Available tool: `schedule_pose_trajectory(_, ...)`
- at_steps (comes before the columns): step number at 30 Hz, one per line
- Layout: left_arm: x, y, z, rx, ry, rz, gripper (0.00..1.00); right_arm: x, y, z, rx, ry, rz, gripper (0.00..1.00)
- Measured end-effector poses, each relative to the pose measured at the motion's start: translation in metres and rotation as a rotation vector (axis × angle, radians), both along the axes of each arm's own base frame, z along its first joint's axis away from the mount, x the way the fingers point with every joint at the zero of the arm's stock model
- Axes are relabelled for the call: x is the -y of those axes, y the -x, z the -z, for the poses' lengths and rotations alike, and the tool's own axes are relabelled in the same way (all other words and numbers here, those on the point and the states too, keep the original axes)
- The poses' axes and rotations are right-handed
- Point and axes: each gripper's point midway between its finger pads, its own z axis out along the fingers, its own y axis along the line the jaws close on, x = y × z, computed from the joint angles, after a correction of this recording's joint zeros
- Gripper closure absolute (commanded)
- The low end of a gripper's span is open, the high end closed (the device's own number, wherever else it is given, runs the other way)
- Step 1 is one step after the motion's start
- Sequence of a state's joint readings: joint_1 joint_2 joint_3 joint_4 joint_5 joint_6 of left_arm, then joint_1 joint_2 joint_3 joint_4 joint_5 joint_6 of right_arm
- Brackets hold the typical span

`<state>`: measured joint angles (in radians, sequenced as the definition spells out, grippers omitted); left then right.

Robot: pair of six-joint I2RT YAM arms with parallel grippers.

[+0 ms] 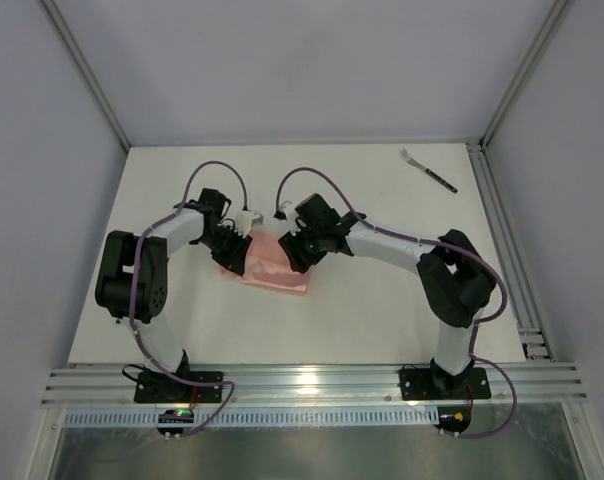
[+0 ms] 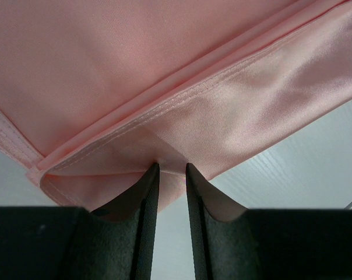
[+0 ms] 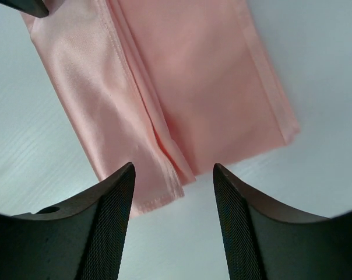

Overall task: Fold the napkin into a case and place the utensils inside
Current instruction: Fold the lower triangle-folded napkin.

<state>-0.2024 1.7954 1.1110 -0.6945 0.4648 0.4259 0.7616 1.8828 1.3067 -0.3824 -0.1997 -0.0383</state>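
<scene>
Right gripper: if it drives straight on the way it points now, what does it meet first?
Most likely the folded napkin: its short end lies just ahead of the open right gripper, in line with the gap between its jaws. Height above the cloth is unclear.

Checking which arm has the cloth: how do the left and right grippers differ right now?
The left gripper has its jaws nearly closed, at the edge of the napkin but not yet gripping it; the right gripper has its jaws wide apart and holds nothing. The left gripper is at the cloth near a corner; the right gripper only frames the napkin's short end. Both point at the same folded napkin.
</scene>
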Motion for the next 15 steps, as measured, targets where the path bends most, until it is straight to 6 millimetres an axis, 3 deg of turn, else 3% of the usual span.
schedule_pose_trajectory(1, 0.0, 0.0, 0.0, 0.0, 0.0, 0.0, 0.73, 0.005, -0.001, -0.01, 0.026, -0.003, 0.027, 0.42)
schedule_pose_trajectory(3, 0.001, 0.0, 0.0, 0.001, 0.003, 0.001, 0.73, 0.014, -0.003, -0.03, 0.07, -0.021, 0.087, 0.62)
schedule_pose_trajectory(6, 0.001, 0.0, 0.0, 0.002, 0.005, 0.001, 0.73, 0.007, -0.001, -0.055, 0.123, -0.115, 0.164, 0.96)
schedule_pose_trajectory(9, 0.001, -0.001, 0.0, 0.003, 0.007, 0.002, 0.73, -0.019, 0.011, -0.058, 0.122, -0.241, 0.189, 0.96)
schedule_pose_trajectory(11, 0.001, -0.001, 0.0, 0.003, 0.008, 0.001, 0.73, -0.046, 0.026, -0.047, 0.071, -0.332, 0.182, 0.96)
schedule_pose_trajectory(15, 0.002, -0.001, 0.0, 0.004, 0.009, 0.002, 0.73, -0.086, 0.036, -0.023, -0.008, -0.426, 0.172, 0.96)
